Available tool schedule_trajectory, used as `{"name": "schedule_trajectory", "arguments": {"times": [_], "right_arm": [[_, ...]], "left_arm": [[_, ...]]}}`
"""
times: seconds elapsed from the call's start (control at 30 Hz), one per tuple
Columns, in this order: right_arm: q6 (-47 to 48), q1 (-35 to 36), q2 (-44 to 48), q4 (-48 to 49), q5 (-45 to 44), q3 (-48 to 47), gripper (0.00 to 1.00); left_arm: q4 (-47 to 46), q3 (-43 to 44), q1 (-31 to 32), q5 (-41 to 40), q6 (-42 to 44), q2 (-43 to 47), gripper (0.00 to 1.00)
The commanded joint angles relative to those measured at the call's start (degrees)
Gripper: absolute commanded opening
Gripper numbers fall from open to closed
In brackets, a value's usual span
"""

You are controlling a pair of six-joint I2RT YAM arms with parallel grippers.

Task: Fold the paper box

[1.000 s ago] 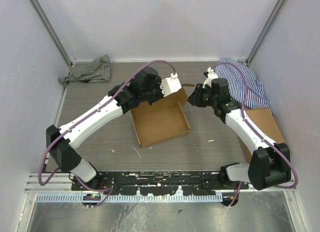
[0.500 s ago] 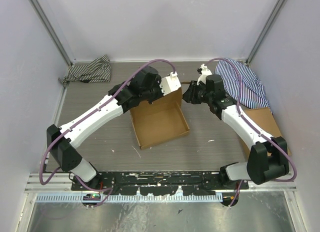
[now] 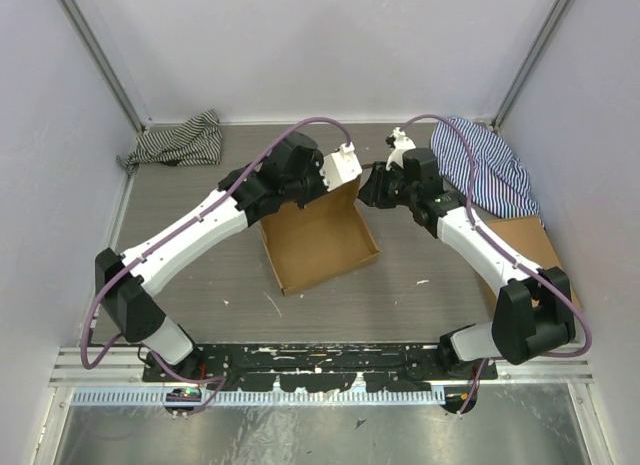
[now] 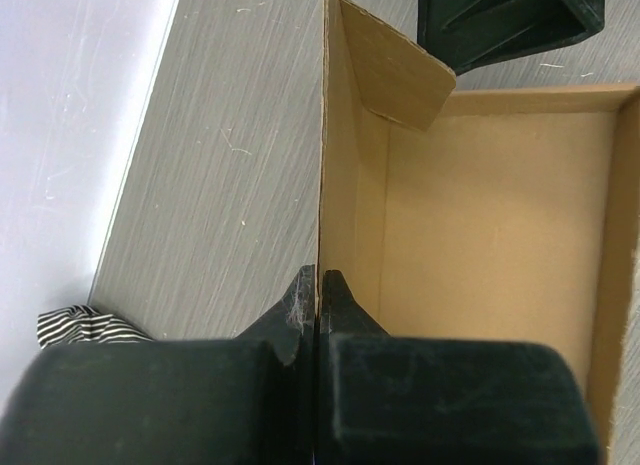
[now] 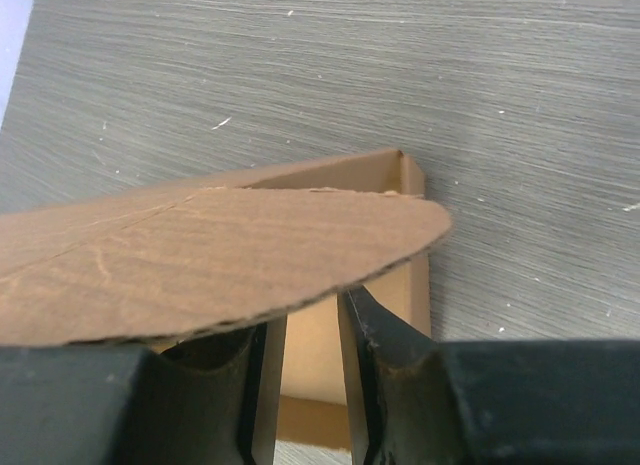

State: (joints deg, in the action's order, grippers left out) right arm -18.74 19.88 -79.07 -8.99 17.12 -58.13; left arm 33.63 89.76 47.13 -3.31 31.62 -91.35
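Paper box (image 3: 320, 240) lies open side up in the middle of the top view, a shallow brown tray on the grey table (image 3: 330, 325). Its long axis runs from the left toward the upper right of the frame, so one short end points at the right arm. The table fills the view between pale walls.

The left arm (image 3: 200, 230) reaches from the lower left corner up to the box's far wall (image 4: 322, 135), the edge nearest the top of the frame. The right arm (image 3: 480, 250) bends in from the lower right to the box's upper right corner.

A blue-striped cloth (image 3: 490, 170) lies bunched at the upper right. A plain flat cardboard rectangle (image 3: 535, 245) lies just below it, partly under the right arm. A smaller dark-striped cloth (image 3: 180, 143) sits in the upper left corner, well apart from the box.

In the left wrist view, the left gripper (image 4: 317, 280) is clenched on the thin upright far wall, with its fingertips pressed together over the edge. A rounded flap (image 4: 395, 80) leans inward at that wall's far end.

In the right wrist view, the right gripper (image 5: 303, 320) has its jaws a little apart (only a narrow gap). Nothing is visibly pinched between them. The same flap (image 5: 220, 250) stretches across the frame just above the fingertips (image 5: 355, 330), and the box corner shows beyond it.
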Motion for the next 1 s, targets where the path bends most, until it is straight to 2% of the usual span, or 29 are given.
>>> {"name": "schedule_trajectory", "arguments": {"times": [0.0, 0.33, 0.5, 0.53, 0.67, 0.8, 0.97], "right_arm": [[0.3, 0.7, 3.3, -0.7, -4.8, -0.7, 0.33], [1.6, 0.8, 15.7, -20.2, -25.0, -0.1, 0.39], [0.5, 0.8, 20.1, -24.3, -27.6, 0.3, 0.40], [0.3, 0.8, 20.3, -24.5, -27.3, 0.2, 0.40], [-0.1, 0.7, 19.3, -25.3, -25.8, -1.8, 0.42], [-0.3, 0.7, 17.4, -24.4, -24.0, -3.6, 0.44], [-0.2, 0.8, 14.5, -22.0, -22.4, -5.4, 0.44]], "left_arm": [[-1.4, -0.2, 0.3, 2.1, -3.0, -0.1, 0.00], [-2.9, -7.1, 3.0, 2.5, -8.5, 3.6, 0.00], [-4.1, -11.5, 6.0, 1.5, -13.4, 4.7, 0.00], [-4.1, -12.3, 6.3, 1.9, -15.0, 5.0, 0.02], [-3.4, -14.8, 6.9, 4.3, -23.8, 7.8, 0.41], [-4.0, -18.8, 8.4, 6.6, -32.7, 14.4, 0.44], [-12.2, -29.3, 8.7, 4.5, -43.8, 27.7, 0.49]]}}
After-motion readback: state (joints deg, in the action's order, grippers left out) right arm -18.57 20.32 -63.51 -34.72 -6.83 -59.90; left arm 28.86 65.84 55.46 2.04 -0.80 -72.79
